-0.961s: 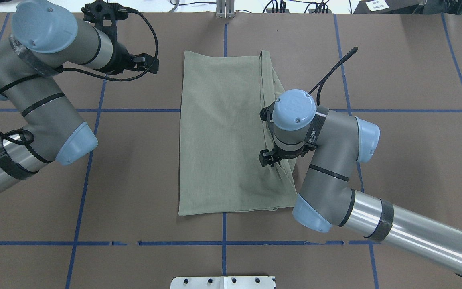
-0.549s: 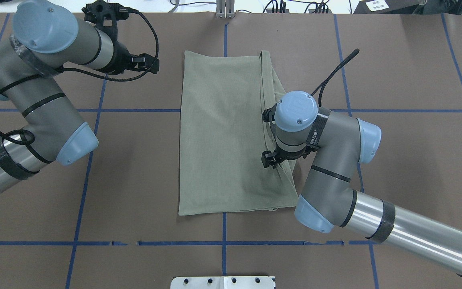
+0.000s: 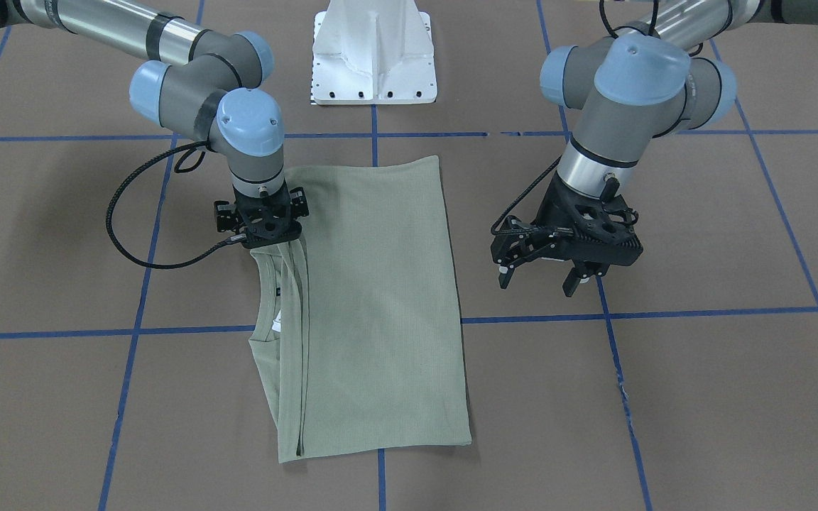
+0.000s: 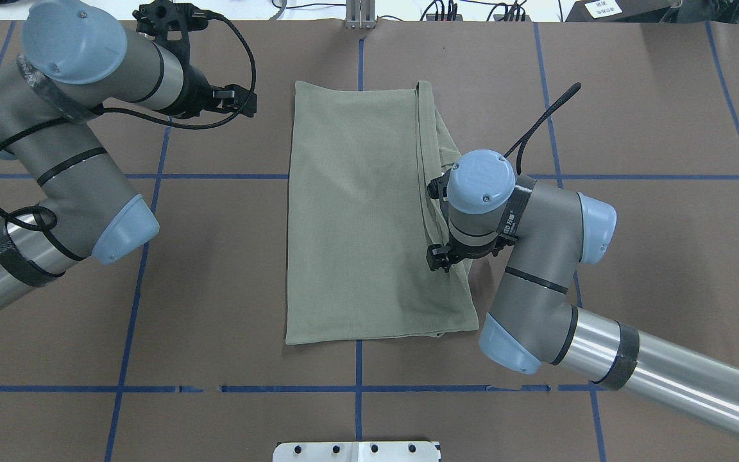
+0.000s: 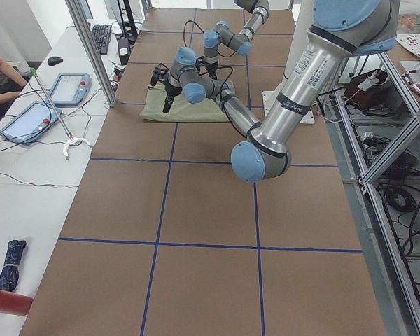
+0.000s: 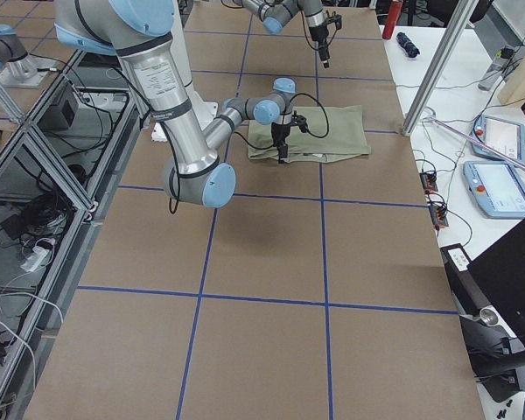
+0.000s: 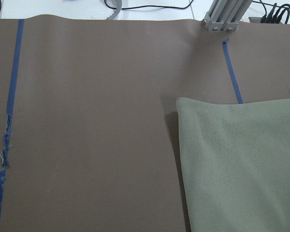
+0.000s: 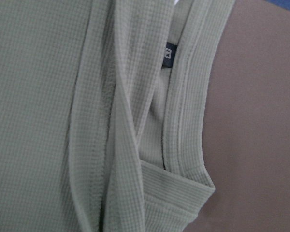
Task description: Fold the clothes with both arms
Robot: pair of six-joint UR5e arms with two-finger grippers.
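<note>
Has the left gripper spread wide above the brown table, apart from the shirt. Has the right gripper pointing down at the shirt's doubled edge beside the collar; fingertips parted, not pinching. Lies folded lengthwise mid-table.

My feeds are evenly bright, lit from above, shadows faint; glare on the right arm, wrist close-up of the shirt slightly soft.
</note>
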